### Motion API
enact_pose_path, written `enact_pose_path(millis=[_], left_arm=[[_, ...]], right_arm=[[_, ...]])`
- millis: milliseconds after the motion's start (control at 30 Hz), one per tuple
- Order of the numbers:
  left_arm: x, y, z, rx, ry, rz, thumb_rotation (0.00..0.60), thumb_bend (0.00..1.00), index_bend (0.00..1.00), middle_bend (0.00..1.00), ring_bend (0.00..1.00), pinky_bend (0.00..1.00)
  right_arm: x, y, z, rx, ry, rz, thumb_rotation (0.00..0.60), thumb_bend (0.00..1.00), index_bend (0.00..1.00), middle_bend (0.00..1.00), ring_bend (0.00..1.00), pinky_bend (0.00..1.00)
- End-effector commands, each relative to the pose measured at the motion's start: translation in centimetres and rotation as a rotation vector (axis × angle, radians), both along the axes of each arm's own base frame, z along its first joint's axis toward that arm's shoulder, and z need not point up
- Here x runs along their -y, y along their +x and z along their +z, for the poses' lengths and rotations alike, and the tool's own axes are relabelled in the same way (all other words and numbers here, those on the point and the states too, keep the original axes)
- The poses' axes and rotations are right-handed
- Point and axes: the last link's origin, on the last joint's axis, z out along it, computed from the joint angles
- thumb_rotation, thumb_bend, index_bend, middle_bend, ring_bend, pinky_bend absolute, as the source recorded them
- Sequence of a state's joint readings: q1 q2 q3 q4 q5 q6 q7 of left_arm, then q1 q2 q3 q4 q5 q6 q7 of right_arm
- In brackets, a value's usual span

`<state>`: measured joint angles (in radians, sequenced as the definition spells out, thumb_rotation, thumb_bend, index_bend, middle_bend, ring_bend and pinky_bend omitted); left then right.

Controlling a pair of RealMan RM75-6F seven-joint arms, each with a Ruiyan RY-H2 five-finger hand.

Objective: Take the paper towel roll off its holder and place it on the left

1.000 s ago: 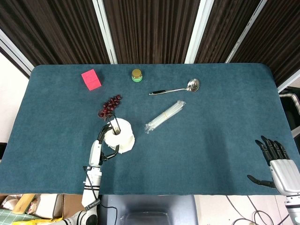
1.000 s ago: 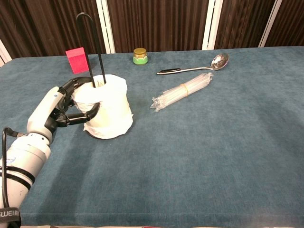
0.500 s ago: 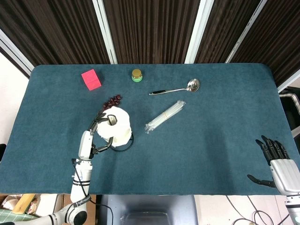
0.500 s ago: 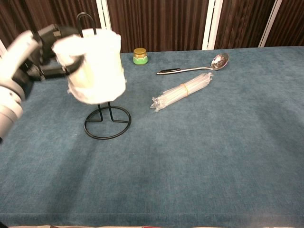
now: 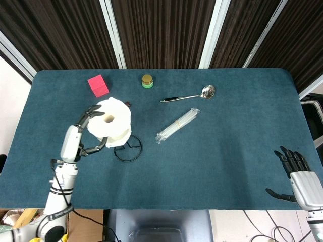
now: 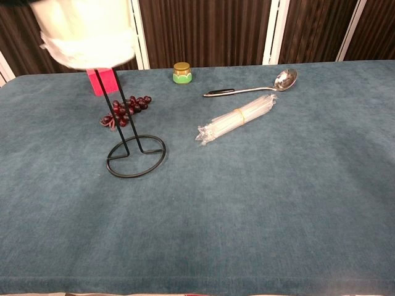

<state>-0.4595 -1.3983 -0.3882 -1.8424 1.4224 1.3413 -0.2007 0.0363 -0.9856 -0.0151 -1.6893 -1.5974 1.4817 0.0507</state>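
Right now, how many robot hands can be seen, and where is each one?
2. The left robot hand holds the paper towel roll raised above the holder. The right robot hand is open near the table's right front corner.

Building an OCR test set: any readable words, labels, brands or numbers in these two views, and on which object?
None readable in either view.
small jar: green band below the gold lid, any print too small to tell.
red block: plain faces, no marking visible.
paper towel roll, held by the left hand: plain white.
bundle of straws: clear wrapper, no print visible.
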Motion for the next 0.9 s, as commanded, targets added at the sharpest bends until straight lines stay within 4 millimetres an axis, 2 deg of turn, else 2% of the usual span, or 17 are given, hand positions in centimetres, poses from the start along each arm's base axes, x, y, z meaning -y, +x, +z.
enact_pose_path(millis=[33,267,467,567,667,900], left_arm=[[0.5,0.5,2.3,-0.032,-0.01,-0.003,0.6,0.53,0.56,0.54,0.56,0.66],[1.6,2.2,5.8,-0.016,0.007,-0.062,0.6,0.53,0.56,0.54,0.56,0.66],[2.1,2.2,8.5,-0.012,0.053,-0.053,0.6,0.53,0.56,0.55,0.57,0.67],[2.3,0.9,8.9,-0.033,0.067,-0.017,0.6,0.52,0.56,0.55,0.57,0.67],[2.4,-1.2,8.5,-0.068,0.068,0.042,0.6,0.53,0.56,0.55,0.57,0.67],[2.7,-7.0,6.1,-0.142,0.115,0.171,0.6,0.53,0.56,0.55,0.57,0.67]], right_arm=[[0.0,0.0,0.0,0.001,-0.005,-0.002,0.6,0.03,0.0,0.0,0.0,0.0],[0.2,-0.1,-0.1,-0.002,-0.003,-0.01,0.6,0.03,0.0,0.0,0.0,0.0],[0.3,-0.1,-0.2,-0.005,0.004,-0.017,0.6,0.03,0.0,0.0,0.0,0.0],[0.2,-0.1,-0.2,-0.005,0.005,-0.015,0.6,0.03,0.0,0.0,0.0,0.0],[0.2,0.0,-0.2,-0.003,0.003,-0.012,0.6,0.03,0.0,0.0,0.0,0.0],[0.3,-0.2,-0.3,-0.008,0.005,-0.021,0.6,0.03,0.0,0.0,0.0,0.0]])
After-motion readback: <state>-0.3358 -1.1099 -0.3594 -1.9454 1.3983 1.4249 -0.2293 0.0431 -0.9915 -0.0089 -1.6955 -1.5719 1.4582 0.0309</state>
